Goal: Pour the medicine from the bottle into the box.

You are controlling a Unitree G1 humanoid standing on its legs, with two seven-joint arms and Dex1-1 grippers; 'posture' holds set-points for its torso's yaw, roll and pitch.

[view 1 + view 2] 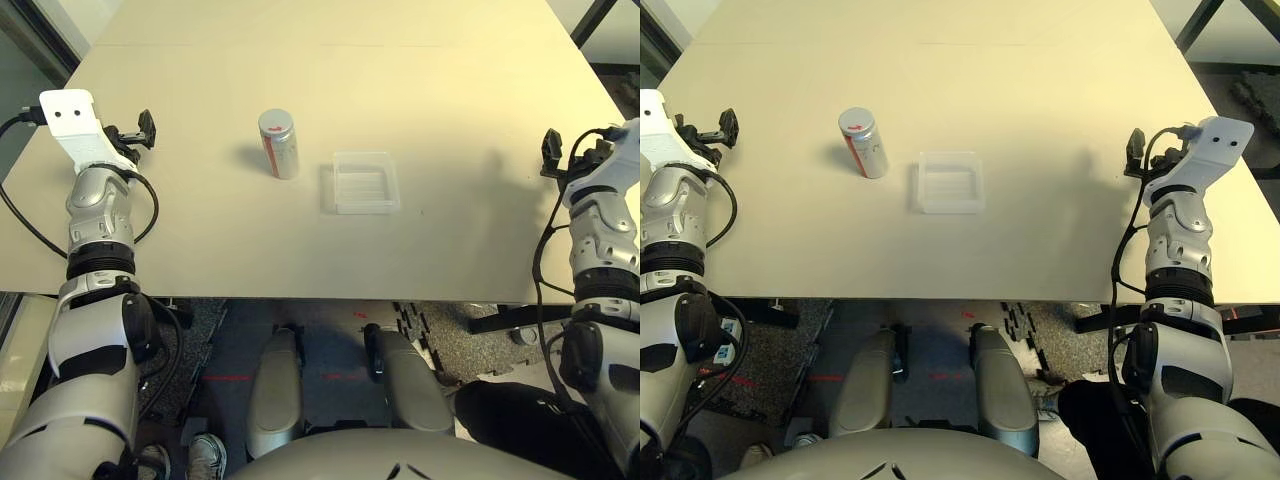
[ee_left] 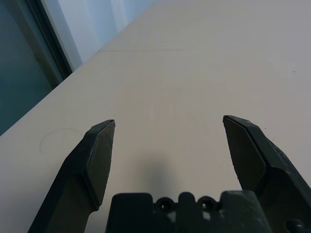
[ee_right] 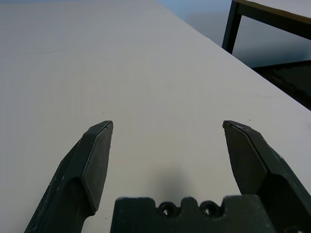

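The bottle (image 1: 279, 144) stands upright near the table's middle, silvery-white with red markings and a grey cap on top. Just to its right lies the box (image 1: 365, 181), a shallow clear plastic tray with rounded corners. The medicine is hidden inside the capped bottle. My left gripper (image 1: 146, 130) rests at the table's left side, well left of the bottle. Its fingers (image 2: 99, 155) stand wide apart with nothing between them. My right gripper (image 1: 551, 152) sits at the table's right edge, far right of the box. It is open too, and its fingers (image 3: 95, 160) hold nothing.
The beige table (image 1: 330, 80) stretches wide around both objects. A dark table leg (image 3: 231, 26) stands beyond the far right edge. A window wall (image 2: 29, 63) runs along the left side. Below the near edge are dark floor mats (image 1: 440, 320).
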